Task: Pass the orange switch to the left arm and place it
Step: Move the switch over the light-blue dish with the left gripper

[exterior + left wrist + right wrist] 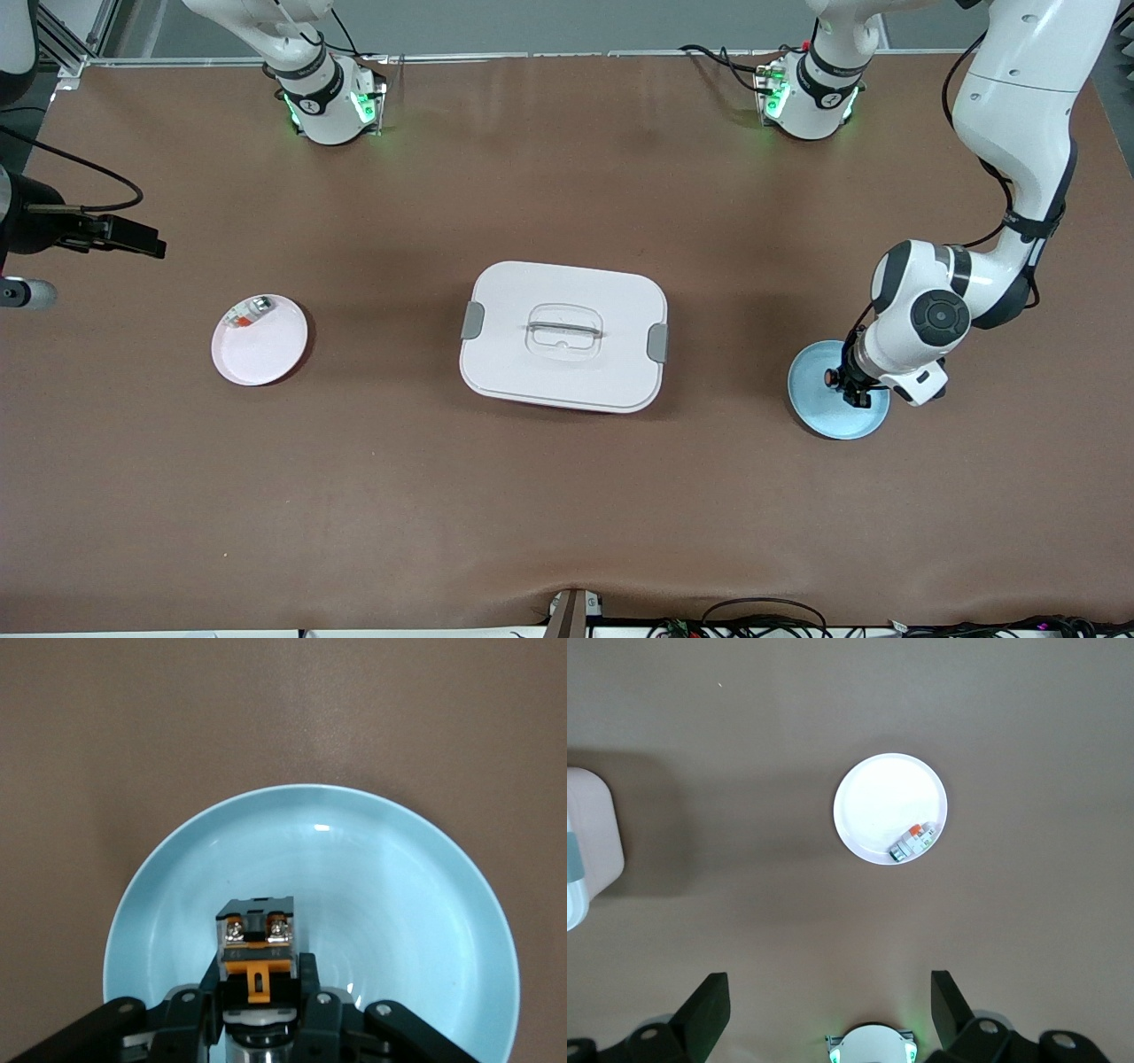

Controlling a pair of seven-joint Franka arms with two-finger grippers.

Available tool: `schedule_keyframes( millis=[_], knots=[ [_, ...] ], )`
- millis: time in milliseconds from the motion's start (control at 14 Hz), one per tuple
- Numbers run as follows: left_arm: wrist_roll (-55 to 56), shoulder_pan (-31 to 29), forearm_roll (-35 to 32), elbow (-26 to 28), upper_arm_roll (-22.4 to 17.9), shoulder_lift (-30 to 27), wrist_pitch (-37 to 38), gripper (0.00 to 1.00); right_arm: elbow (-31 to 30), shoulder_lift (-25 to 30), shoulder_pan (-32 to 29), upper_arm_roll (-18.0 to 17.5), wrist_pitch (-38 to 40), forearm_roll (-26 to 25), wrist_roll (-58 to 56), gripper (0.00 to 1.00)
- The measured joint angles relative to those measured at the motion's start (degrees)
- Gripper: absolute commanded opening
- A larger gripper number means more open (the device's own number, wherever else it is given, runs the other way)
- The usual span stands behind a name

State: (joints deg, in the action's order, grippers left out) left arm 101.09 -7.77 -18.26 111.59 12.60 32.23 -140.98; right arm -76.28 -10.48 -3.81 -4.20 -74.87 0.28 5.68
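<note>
The orange switch [257, 943], black with an orange body and two silver screws, is held between the fingers of my left gripper [257, 981], which is shut on it. In the front view the left gripper [846, 387] is low over the light blue plate [819, 415] at the left arm's end of the table, and the switch [831, 377] shows as a small orange spot. I cannot tell whether the switch touches the blue plate [399, 904]. My right gripper [142, 241] hangs open and holds nothing, high over the right arm's end of the table. The white box [563, 335] sits mid-table.
A pale pink plate [261, 350] lies toward the right arm's end with a small silver-and-red piece [251, 310] on its rim. The right wrist view shows that plate [881, 802], the piece [912, 842] and a corner of the box [589, 846]. Brown tabletop surrounds them.
</note>
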Motion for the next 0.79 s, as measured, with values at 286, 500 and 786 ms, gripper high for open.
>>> schedule_keyframes(
  millis=[286, 500, 786],
  knots=[
    [0.00, 0.00, -0.04, 0.00, 0.00, 0.23, 0.00, 0.05, -0.65, 0.28, 0.00, 0.05, -0.98, 0.39, 0.11, 1.00],
    [-0.02, 0.00, -0.10, -0.05, 0.00, 0.23, 0.00, 0.76, -2.99, 1.52, 0.00, 0.08, -2.83, 0.51, 0.16, 1.00],
    [-0.04, 0.00, -0.34, -0.18, 0.00, 0.23, -0.07, 1.00, -9.61, 6.03, 0.00, 0.08, -6.38, 1.05, 0.21, 1.00]
  ],
)
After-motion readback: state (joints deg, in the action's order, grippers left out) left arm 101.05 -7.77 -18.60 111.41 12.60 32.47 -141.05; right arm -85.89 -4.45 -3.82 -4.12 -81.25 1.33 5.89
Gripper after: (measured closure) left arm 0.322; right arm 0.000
